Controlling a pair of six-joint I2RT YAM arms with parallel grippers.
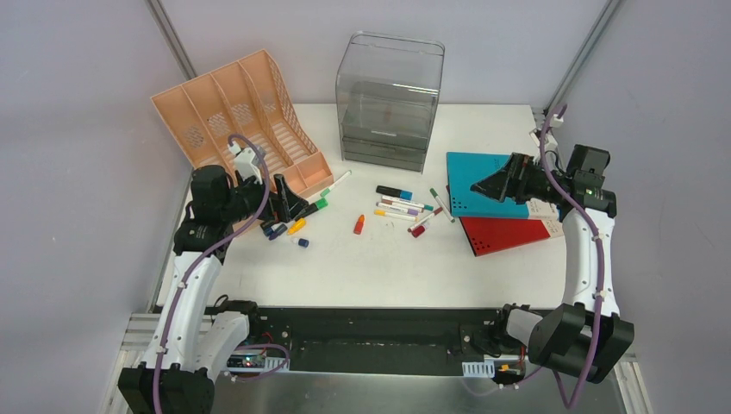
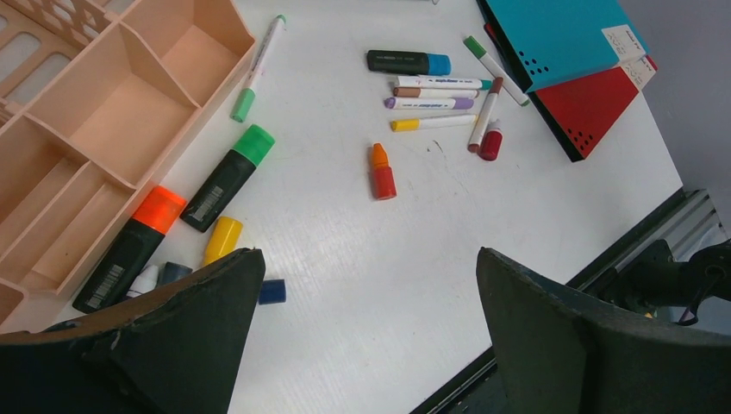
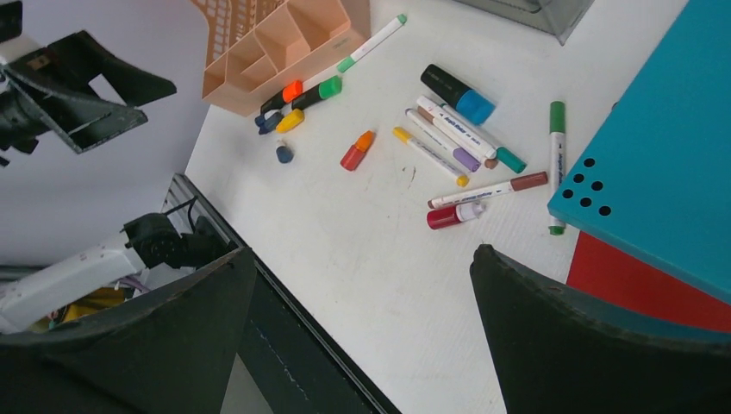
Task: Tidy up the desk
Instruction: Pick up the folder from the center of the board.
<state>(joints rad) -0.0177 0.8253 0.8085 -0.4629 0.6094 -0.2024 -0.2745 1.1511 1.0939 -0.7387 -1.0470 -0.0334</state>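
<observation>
Top external: desk point(image 1: 362, 267), pens point(image 1: 405, 207) loose mid-table, rack point(image 1: 241, 121) at 10 o'clock.
Left gripper point(image 1: 291, 205): jaws wide apart, holding nothing.
Right gripper point(image 1: 479, 185): same deal, gaping and empty, by the teal folder point(image 1: 491, 207).

desk point(image 1: 379, 267) | white flat rectangular tabletop | black front rail | level

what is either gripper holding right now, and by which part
Nothing is held. The left gripper and the right gripper are both open and empty above the desk.
</observation>
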